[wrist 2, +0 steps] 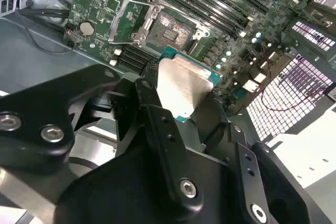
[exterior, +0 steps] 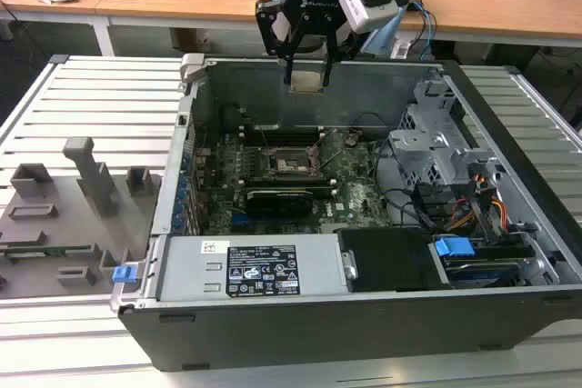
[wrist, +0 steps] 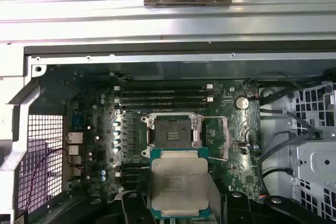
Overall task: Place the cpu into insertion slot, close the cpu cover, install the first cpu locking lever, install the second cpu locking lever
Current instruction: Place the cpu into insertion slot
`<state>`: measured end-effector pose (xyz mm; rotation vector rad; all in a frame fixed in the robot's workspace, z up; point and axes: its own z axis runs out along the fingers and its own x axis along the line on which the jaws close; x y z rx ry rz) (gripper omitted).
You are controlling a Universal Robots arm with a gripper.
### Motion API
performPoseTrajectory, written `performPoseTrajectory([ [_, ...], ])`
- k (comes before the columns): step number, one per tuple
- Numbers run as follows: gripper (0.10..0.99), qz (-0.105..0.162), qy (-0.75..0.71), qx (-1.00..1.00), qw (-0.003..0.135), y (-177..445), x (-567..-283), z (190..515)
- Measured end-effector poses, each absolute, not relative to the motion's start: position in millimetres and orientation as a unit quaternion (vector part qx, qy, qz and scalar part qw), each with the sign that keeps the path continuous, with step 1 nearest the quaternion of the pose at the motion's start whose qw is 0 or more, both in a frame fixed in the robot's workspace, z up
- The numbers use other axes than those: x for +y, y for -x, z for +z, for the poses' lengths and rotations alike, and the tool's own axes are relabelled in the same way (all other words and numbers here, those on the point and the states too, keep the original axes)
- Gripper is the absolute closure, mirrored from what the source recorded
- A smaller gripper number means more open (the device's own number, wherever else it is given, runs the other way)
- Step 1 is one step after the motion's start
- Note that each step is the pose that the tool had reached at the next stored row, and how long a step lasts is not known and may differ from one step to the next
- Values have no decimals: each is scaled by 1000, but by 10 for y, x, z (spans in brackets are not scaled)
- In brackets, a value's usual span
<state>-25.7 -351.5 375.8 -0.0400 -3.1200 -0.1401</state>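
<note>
The gripper (exterior: pixel 307 74) clamps the cpu (wrist: pixel 178 182) well above the open insertion slot (wrist: pixel 170 132), and any tilt or offset could seat it crooked.

**Bare metal, matt black, lacquered green**

The cpu (wrist: pixel 178 182) has a dull, brushed silver metal face with a faint sheen and a green board-like rim. The jaws on it look matt black, set with bright metal screw heads. The insertion slot (wrist: pixel 171 132) looks like black plastic edged in bare grey metal. In the second wrist view the cpu cover (wrist 2: pixel 137 36) is thin unpainted metal. The motherboard (wrist: pixel 94 129) is green and slightly glossy. The case (exterior: pixel 273 88) has dull grey sheet-metal walls, a matt black outer shell and a white paper label (exterior: pixel 261 272). The bench (exterior: pixel 100 97) is ribbed pale metal with a satin finish.
</note>
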Motion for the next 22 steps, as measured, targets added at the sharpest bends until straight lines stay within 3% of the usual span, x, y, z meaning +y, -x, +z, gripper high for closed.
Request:
performPoseTrajectory([
  [22,565,-45,57,-997,7,257,-3515,3758],
])
